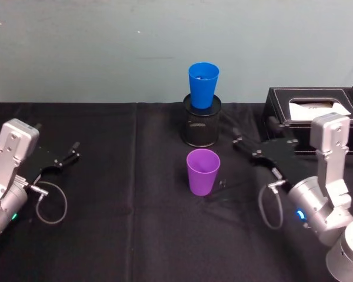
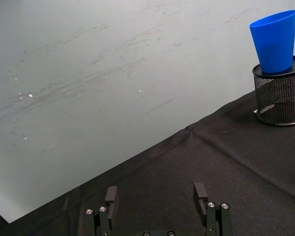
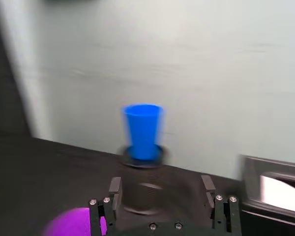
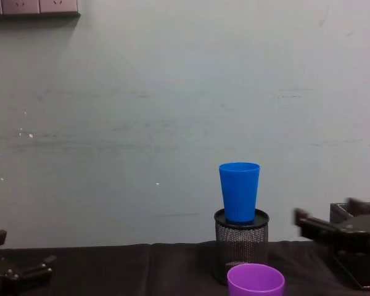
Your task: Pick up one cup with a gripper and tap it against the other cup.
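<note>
Arms sit low on both sides of the black cloth table (image 1: 106, 235). The right black two-fingered gripper (image 1: 247, 147) on its silver-grey arm with a blue light reaches in from the right side. It points toward ten o'clock. Its fingers (image 3: 114, 186) are spread wide apart and hold nothing. The left black gripper (image 1: 70, 151) rests at the left side of the table. It points toward two o'clock, and its fingers (image 2: 111, 195) are wide apart too, with nothing between them.

The smooth purple plastic cup (image 1: 202, 171) stands upright in the middle of the table with its wide rim up. It is at about eight o'clock from the right gripper, near it but not touching. The bright blue plastic cup (image 1: 203, 84) stands upright, its bottom sitting on the top of a round black mesh pen holder (image 1: 201, 128). That holder is at twelve o'clock from the purple cup, close behind it with a small gap.

A black box with white paper on top (image 1: 312, 111) sits at the right back edge, just behind the right arm. There is lots of bare black cloth between the purple cup and the left gripper. A pale wall (image 4: 172, 92) rises right behind the table's far edge.
</note>
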`<state>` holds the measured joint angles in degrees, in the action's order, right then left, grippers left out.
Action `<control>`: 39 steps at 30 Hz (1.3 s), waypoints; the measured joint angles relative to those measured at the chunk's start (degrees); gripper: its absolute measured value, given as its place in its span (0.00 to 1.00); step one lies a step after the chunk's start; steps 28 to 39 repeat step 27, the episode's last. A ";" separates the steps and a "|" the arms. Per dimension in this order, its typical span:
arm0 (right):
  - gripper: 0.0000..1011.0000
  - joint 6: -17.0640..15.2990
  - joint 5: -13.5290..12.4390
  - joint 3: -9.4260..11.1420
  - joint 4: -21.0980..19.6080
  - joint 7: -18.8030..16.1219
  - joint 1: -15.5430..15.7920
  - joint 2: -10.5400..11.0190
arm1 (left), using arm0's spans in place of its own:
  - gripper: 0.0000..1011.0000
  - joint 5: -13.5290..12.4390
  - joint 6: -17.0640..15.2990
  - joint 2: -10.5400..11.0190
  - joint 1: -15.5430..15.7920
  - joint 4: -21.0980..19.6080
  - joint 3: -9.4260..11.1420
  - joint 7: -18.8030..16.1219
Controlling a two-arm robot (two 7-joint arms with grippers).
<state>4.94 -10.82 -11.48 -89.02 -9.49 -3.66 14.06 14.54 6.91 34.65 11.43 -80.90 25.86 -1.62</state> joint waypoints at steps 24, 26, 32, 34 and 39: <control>0.99 -1.58 8.58 0.95 3.63 8.71 -0.68 -1.81 | 0.99 0.00 0.00 0.00 0.00 0.00 0.00 0.00; 0.99 -1.58 8.51 0.94 3.57 8.58 -0.67 -1.79 | 0.99 0.00 0.00 0.00 0.00 0.00 0.00 0.00; 0.99 -1.58 8.48 0.94 3.56 8.57 -0.66 -1.78 | 0.99 0.00 0.00 0.00 0.00 0.00 0.00 0.00; 0.99 -1.58 8.48 0.94 3.56 8.57 -0.66 -1.78 | 0.99 0.00 0.00 0.00 0.00 0.00 0.00 0.00; 0.99 -1.58 8.48 0.94 3.56 8.57 -0.66 -1.78 | 0.99 0.00 0.00 0.00 0.00 0.00 0.00 0.00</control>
